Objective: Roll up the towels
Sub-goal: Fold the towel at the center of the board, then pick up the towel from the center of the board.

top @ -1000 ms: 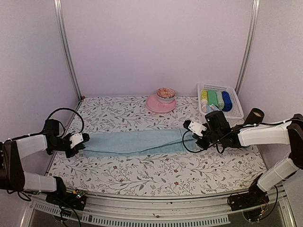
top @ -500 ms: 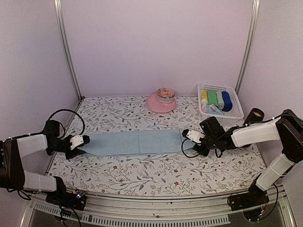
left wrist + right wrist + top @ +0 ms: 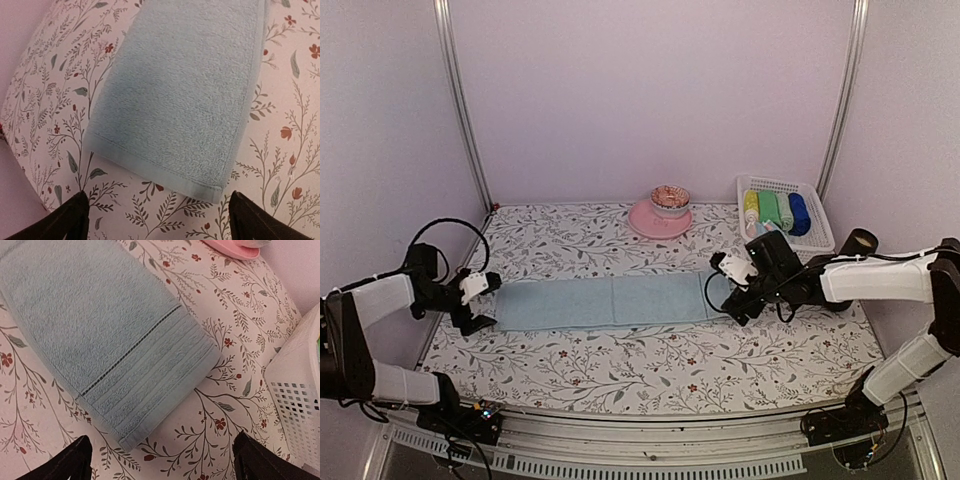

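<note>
1 pale blue towel [image 3: 610, 302] flat in a long strip across the middle of the floral bench [image 3: 620, 370]. Left fingers [image 3: 67, 222] spread wide just off its left end, gripping nothing. Right fingers [image 3: 265, 462] equally wide apart at its right end, empty. Rolled towels [image 3: 775, 210] in white basket [image 3: 820, 240], far right.

Free room: we are seeing bare tabletop [image 3: 650, 365] in front of the flat towel [image 3: 610, 302]; obstacles: pink plate [image 3: 642, 222] and white basket [image 3: 817, 238] are standing behind it
</note>
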Controlling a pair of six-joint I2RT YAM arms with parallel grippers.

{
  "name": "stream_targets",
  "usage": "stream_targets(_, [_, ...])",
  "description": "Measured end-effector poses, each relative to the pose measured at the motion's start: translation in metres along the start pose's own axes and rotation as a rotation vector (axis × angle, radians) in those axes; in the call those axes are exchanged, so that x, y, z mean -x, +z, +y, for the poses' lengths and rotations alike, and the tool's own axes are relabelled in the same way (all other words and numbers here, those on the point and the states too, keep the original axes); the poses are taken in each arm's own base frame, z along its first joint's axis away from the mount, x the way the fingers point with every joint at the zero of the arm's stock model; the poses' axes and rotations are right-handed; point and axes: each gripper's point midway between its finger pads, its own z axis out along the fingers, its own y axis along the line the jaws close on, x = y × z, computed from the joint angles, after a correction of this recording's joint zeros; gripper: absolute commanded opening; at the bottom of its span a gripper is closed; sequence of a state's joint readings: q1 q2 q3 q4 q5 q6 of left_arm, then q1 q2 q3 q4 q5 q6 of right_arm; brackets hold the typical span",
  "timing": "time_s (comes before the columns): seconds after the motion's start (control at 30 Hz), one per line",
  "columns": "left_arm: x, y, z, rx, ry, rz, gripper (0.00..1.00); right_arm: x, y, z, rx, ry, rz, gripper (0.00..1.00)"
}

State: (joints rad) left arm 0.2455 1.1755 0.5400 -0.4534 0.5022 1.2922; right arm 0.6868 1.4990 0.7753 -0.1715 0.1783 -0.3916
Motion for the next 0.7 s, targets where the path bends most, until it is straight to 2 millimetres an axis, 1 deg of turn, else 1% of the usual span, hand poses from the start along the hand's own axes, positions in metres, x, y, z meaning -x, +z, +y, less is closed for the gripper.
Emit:
stream_targets(0.17, [0.017, -0.006, 0.04, 0.094, -0.148, -0.051, 0.97, 0.036, -0.03, -0.025, -0.038, 0.181, -0.109, 0.99])
stream_targets(0.2, [0.021, -0.008, 0.049, 0.116, -0.18, -0.064, 0.97, 0.042, -0.035, -0.029, -0.039, 0.223, -0.129, 1.0])
stream_targets(0.3, [0.029, -0.009, 0.068, 0.18, -0.257, -0.083, 0.97, 0.048, -0.041, -0.039, -0.032, 0.368, -0.162, 0.95])
stream_targets(0.4, [0.038, -0.005, 0.078, 0.229, -0.309, -0.08, 0.97, 0.043, -0.034, -0.039, -0.021, 0.502, -0.146, 0.93])
stream_targets(0.5, [0.047, 0.003, 0.082, 0.279, -0.331, -0.069, 0.97, 0.035, -0.016, -0.034, -0.011, 0.611, -0.104, 0.87])
stream_targets(0.57, [0.048, 0.011, 0.079, 0.3, -0.338, -0.045, 0.97, 0.027, -0.003, -0.03, -0.006, 0.671, -0.068, 0.8])
stream_targets(0.7, [0.038, 0.035, 0.065, 0.324, -0.349, 0.045, 0.97, 0.005, 0.021, -0.022, 0.002, 0.786, -0.003, 0.74])
